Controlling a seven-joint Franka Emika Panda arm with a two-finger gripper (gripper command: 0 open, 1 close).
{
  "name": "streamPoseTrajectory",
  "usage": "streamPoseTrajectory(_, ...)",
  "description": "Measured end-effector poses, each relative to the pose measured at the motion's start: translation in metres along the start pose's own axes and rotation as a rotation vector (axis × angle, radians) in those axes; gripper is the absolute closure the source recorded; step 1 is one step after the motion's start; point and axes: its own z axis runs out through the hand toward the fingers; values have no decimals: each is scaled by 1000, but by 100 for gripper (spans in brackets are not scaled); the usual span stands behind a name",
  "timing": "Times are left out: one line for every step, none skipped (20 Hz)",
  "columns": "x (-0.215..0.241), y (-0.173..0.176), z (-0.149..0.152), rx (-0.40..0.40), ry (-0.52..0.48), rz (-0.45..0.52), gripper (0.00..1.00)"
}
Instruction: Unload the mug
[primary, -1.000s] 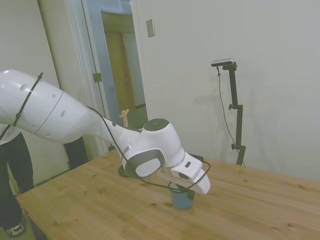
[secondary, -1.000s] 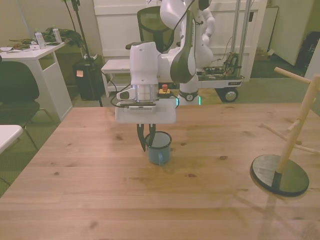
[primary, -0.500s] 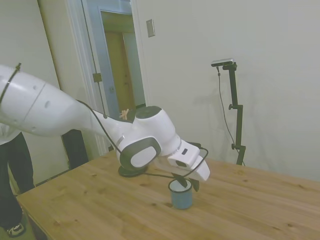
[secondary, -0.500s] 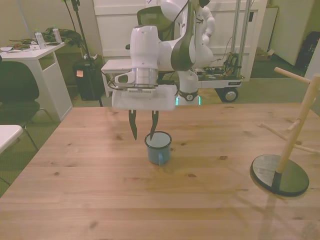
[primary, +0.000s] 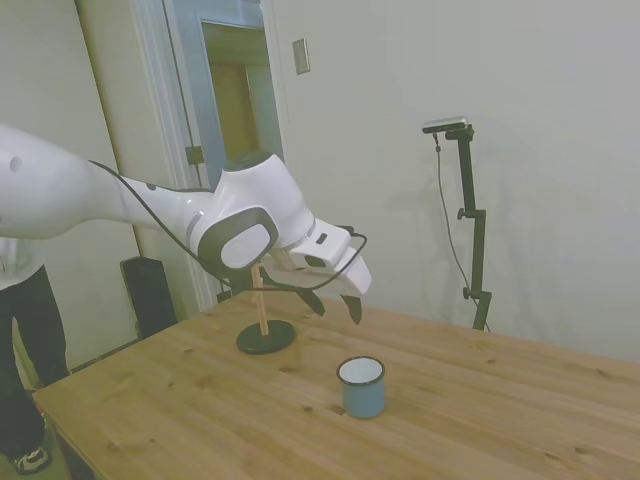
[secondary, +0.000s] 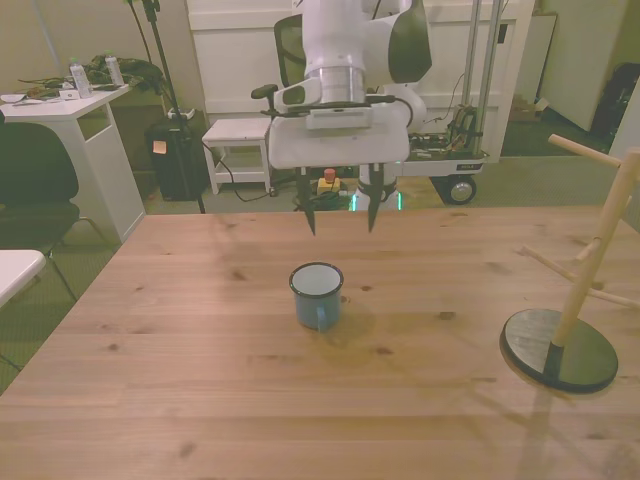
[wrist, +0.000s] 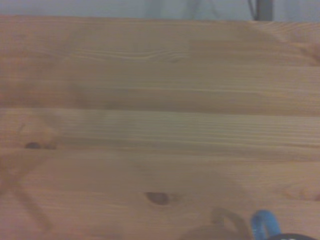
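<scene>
The mug is sitting upright on the wooden table, while the gripper is hovering at its 12 o'clock, fingers spread and empty.

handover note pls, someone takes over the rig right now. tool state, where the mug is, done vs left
Tool: open, empty, raised above the table behind the mug as the front view shows it, clear of it.
Mug: upright on the table near its middle, handle toward the front camera, nothing touching it.
Peg stand: at the front view's right, pegs bare.
Done: mug is off the stand and set down, tool has let go.
Left: nothing obvious on the mug; park the arm.
</scene>
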Motion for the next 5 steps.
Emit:
streamPoseTrajectory(-5, -11, 6, -4, -23, -12, 0)
streamPoseTrajectory(-9, -22, 13, -7, -43, -21, 0)
streamPoseTrajectory(-14, -31, 20, -10, -59, -30, 0)
streamPoseTrajectory(-17, -40, 27, -10, -74, -39, 0)
streamPoseTrajectory(-21, -48, 34, -11, -88, -46, 0)
